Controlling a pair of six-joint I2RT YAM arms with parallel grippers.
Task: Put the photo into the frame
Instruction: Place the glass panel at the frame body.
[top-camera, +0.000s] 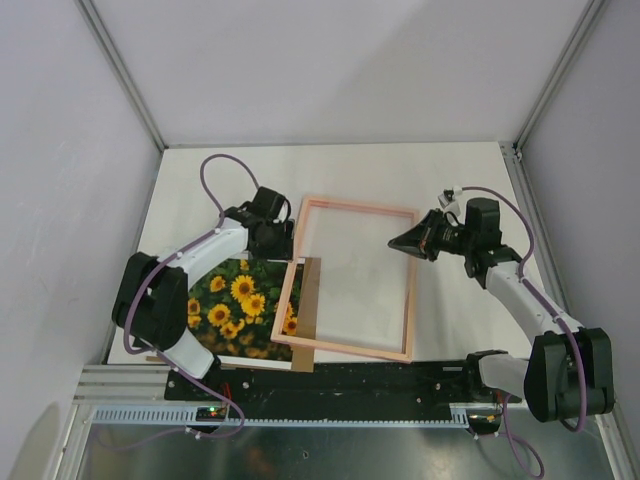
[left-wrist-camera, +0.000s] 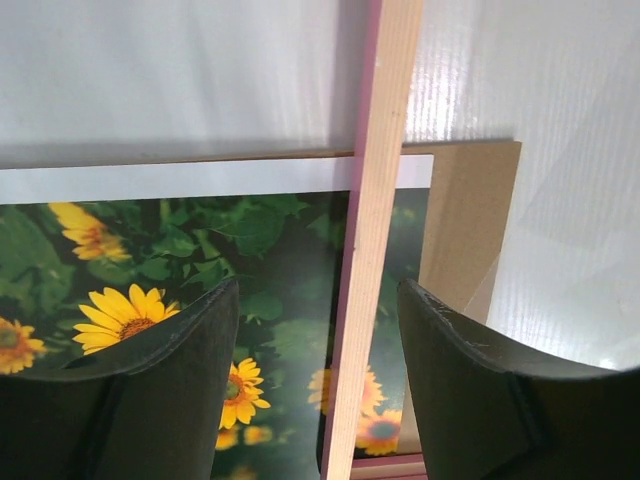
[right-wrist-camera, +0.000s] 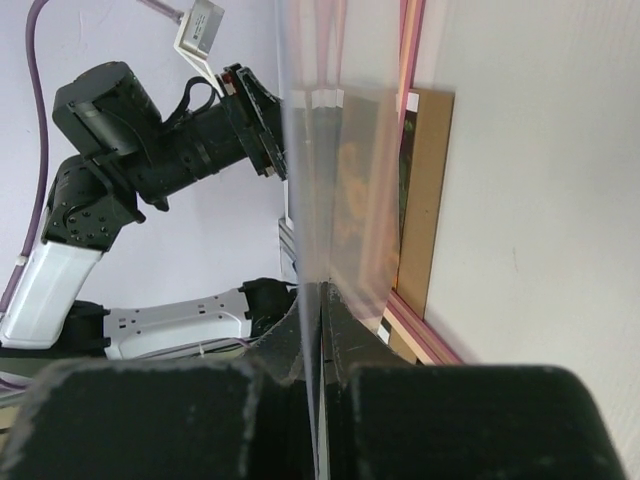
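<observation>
The frame (top-camera: 360, 207), pink and pale wood, lies tilted at the table's middle. Its left rail overlaps the photo (top-camera: 235, 300), a sunflower print lying face up. My left gripper (top-camera: 283, 237) is at the middle stretch of the frame's left rail. In the left wrist view it (left-wrist-camera: 318, 290) is open, its fingers either side of the pale rail (left-wrist-camera: 375, 250) without touching it, the photo (left-wrist-camera: 200, 250) below. My right gripper (top-camera: 397, 243) reaches in over the frame's right side. In the right wrist view it (right-wrist-camera: 322, 300) is shut on the edge of a thin clear pane (right-wrist-camera: 310, 180).
A brown backing board (top-camera: 310, 300) lies under the photo and shows past its right edge (left-wrist-camera: 470, 220), also beside the frame's rail (right-wrist-camera: 430, 200). White walls enclose the table on three sides. The left arm (right-wrist-camera: 150, 140) shows beyond the pane.
</observation>
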